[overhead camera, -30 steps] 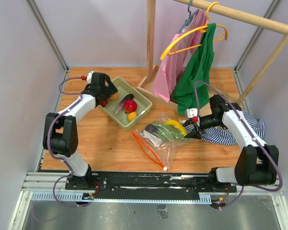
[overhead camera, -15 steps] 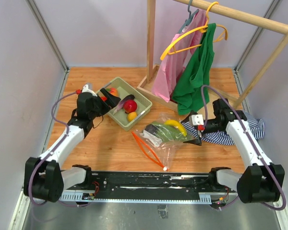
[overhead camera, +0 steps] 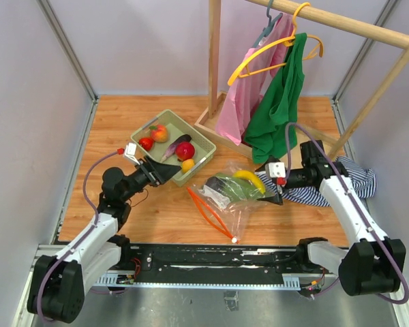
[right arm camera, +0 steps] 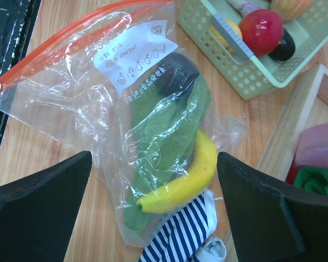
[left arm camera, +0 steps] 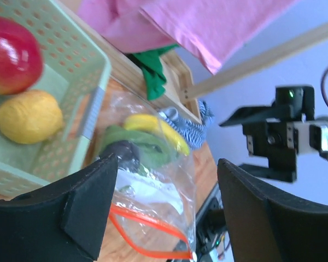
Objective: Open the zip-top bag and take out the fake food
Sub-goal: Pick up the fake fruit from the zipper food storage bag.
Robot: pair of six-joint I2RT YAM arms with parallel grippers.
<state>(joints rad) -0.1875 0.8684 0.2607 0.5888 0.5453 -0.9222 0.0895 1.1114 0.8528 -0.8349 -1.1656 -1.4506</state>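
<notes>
Lying between both jaws is the zip-top bag (overhead camera: 225,203).

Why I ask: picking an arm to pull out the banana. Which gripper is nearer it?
Right. The right gripper hovers just beside the banana in the bag; the left gripper is farther off, by the green basket.

the white label (right arm camera: 135,64) on the zip-top bag (right arm camera: 60,106) reads "date" and "content"; the rest is illegible.

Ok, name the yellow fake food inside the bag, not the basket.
The banana, in the zip-top bag against the green vegetable; the round yellow fruit sits in the basket.
</notes>
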